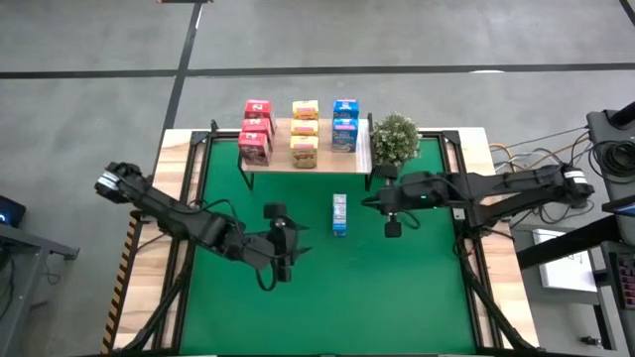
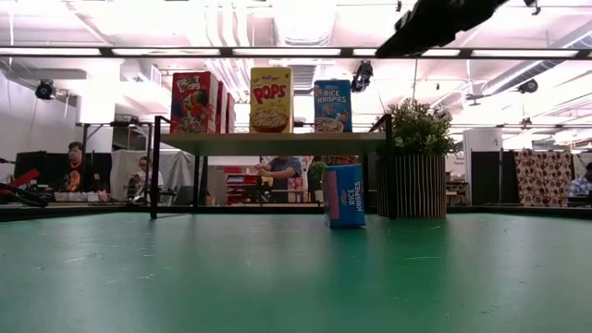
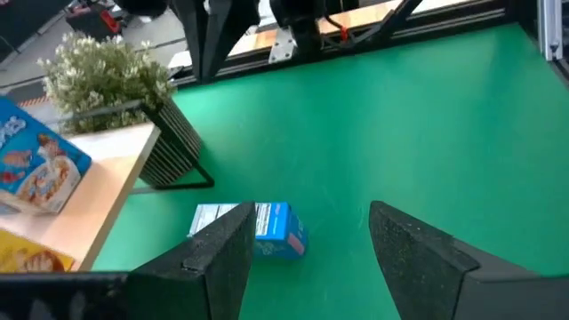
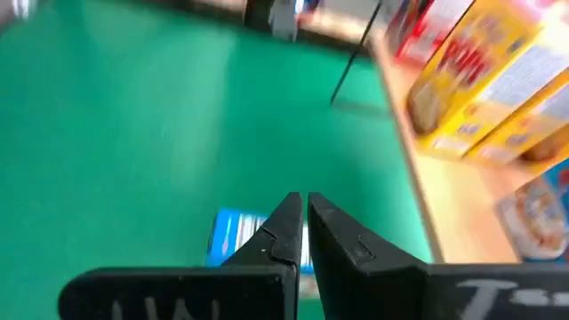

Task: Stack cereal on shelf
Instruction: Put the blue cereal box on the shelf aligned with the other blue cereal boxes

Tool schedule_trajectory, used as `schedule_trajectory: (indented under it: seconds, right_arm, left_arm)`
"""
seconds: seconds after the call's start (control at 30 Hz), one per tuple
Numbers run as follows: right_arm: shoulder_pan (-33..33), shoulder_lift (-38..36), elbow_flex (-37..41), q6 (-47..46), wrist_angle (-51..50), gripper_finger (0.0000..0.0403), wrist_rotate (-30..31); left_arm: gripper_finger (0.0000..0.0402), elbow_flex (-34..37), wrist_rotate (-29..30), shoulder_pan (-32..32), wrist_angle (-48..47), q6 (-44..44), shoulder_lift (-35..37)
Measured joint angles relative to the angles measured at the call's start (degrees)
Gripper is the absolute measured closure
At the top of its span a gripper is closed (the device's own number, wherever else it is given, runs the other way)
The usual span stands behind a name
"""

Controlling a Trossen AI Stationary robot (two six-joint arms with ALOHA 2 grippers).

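- You have eight boxes on the shelf (image 1: 278,159) already: three pink-red (image 1: 256,132), three yellow (image 1: 305,133) and two blue (image 1: 344,125), each colour in its own row running front to back.
- One blue box (image 1: 339,214) is left. It lies on the green tabletop (image 1: 397,297) in front of the shelf, between the two arms and touching neither.
- Your right gripper (image 1: 391,226) hangs just beside that box on the plant's (image 1: 395,139) side, its fingers closed together on nothing.
- Your left gripper (image 1: 281,253) waits near the box on the other side, fingers half open and empty.
- The low view shows you what the high view cannot: the loose box lies on its narrow side, below the board's level, so it needs a lift.
- Only the high view shows the blue row one box short; from the low view that row's depth is hidden behind its front box.
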State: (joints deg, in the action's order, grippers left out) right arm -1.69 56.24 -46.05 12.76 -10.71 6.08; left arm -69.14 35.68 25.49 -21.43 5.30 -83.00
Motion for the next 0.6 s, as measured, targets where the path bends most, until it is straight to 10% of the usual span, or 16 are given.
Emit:
schedule_trajectory:
  seconds: [0.6]
  right_arm:
    - [5.1, 28.9, -32.5, 16.1, -39.3, 0.039, -12.5]
  left_arm:
    - [0.0197, 12.0, 0.0, 0.0, 8.4, 3.2, 9.3]
